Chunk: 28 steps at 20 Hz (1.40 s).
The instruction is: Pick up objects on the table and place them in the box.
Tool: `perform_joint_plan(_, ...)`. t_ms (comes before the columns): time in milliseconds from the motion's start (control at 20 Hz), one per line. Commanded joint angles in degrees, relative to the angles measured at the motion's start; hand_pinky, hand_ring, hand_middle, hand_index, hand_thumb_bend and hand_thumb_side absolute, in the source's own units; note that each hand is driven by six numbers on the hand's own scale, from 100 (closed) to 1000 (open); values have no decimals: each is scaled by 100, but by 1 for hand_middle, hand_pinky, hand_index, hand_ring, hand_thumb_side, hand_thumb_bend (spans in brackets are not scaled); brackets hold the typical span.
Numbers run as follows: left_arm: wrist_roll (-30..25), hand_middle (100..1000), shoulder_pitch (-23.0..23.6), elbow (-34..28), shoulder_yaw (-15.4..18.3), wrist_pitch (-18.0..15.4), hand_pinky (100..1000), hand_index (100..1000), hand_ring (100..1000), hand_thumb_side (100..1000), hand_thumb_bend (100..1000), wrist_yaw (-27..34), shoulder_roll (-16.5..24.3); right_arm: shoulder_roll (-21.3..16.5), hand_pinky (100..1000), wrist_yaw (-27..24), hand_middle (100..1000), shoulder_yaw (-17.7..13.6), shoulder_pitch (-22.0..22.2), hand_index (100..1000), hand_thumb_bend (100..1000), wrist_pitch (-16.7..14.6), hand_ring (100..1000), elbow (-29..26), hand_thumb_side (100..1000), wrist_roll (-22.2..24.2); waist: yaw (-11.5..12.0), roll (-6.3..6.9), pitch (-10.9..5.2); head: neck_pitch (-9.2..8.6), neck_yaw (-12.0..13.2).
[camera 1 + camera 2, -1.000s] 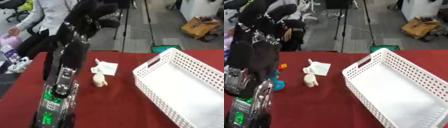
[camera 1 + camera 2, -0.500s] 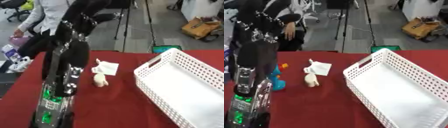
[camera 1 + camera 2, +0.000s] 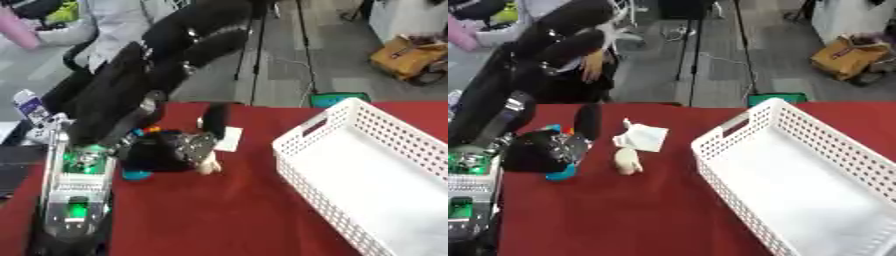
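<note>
My left hand [image 3: 542, 150] is raised well above the left part of the red table [image 3: 623, 220], open, with one finger [image 3: 588, 120] pointing straight at the far edge. A blue object [image 3: 560, 173] peeks out from under it, and a small orange bit [image 3: 568, 131] shows beside it. Just to the right of the hand lies a small cream figure [image 3: 627, 161], apart from it in the right eye view. Behind that figure is a crumpled white paper [image 3: 645, 136]. The white perforated box [image 3: 798, 170] stands on the right with nothing inside. My right hand shows in no view.
My left forearm, with its green-lit panel [image 3: 79, 210], fills the lower left corner. Past the table's far edge are a seated person, a stand's legs and a yellow bag [image 3: 407, 57] on the floor. Small items [image 3: 35, 110] sit off the left edge.
My left hand has moved slightly down and a little across, over the blue object. The figure, paper and box have stayed put.
</note>
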Motion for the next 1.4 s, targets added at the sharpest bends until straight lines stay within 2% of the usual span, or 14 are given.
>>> perform_joint_plan(50, -112, 1000, -118, 54, 30, 49, 1000, 1000, 1000, 504, 100, -266, 209, -124, 751, -19, 683, -40, -11, 726, 100, -707, 687, -103, 942, -702, 6, -29, -120, 64, 58)
perform_joint_plan(100, -64, 1000, -106, 145, 25, 40, 1000, 1000, 1000, 454, 100, -229, 234, -128, 751, -21, 682, -42, -11, 725, 100, -711, 687, -103, 939, -702, 6, -30, -118, 68, 61)
perform_joint_plan(300, 161, 1000, -97, 719, 69, -147, 1000, 1000, 1000, 417, 100, 63, 391, -135, 751, -24, 681, -48, -3, 724, 100, -727, 686, -103, 936, -702, 9, -29, -112, 79, 39)
perform_joint_plan(400, 241, 1000, -98, 935, 119, -196, 993, 1000, 1000, 462, 100, 134, 452, -135, 750, -19, 680, -47, -1, 723, 100, -733, 686, -103, 935, -702, 10, -30, -107, 83, 25)
perform_joint_plan(600, 292, 1000, -106, 1181, 203, -165, 985, 1000, 1000, 498, 100, 149, 550, -134, 750, -13, 680, -45, 0, 722, 100, -742, 686, -103, 933, -702, 19, -36, -97, 89, 18)
perform_joint_plan(750, 207, 1000, -124, 1258, 273, -97, 999, 1000, 1000, 512, 100, 12, 599, -131, 750, -14, 680, -43, 0, 722, 100, -741, 686, -103, 932, -702, 24, -39, -95, 97, 16)
perform_joint_plan(1050, 44, 986, -147, 1469, 375, -77, 965, 1000, 992, 529, 100, -132, 664, -122, 750, -26, 680, -45, 7, 722, 100, -739, 685, -103, 930, -702, -2, -53, -99, 105, 22)
perform_joint_plan(1150, 60, 988, -165, 1513, 453, 15, 959, 1000, 992, 527, 100, -172, 711, -122, 750, -30, 678, -49, 10, 722, 100, -740, 685, -103, 930, -702, -7, -55, -102, 103, 20)
perform_joint_plan(1250, 68, 1000, -176, 1551, 547, 206, 993, 1000, 1000, 570, 100, -274, 754, -119, 750, -33, 677, -57, 16, 722, 100, -738, 683, -103, 929, -702, 2, -52, -105, 102, 23)
perform_joint_plan(1300, 75, 1000, -175, 1563, 603, 376, 956, 1000, 1000, 605, 100, -356, 755, -116, 751, -34, 677, -58, 17, 722, 100, -732, 683, -103, 928, -702, 12, -51, -106, 101, 19)
perform_joint_plan(1400, 103, 1000, -158, 1581, 676, 1056, 960, 1000, 1000, 614, 100, -624, 702, -109, 751, -35, 677, -50, 11, 722, 100, -717, 683, -103, 928, -702, 22, -53, -104, 98, 19)
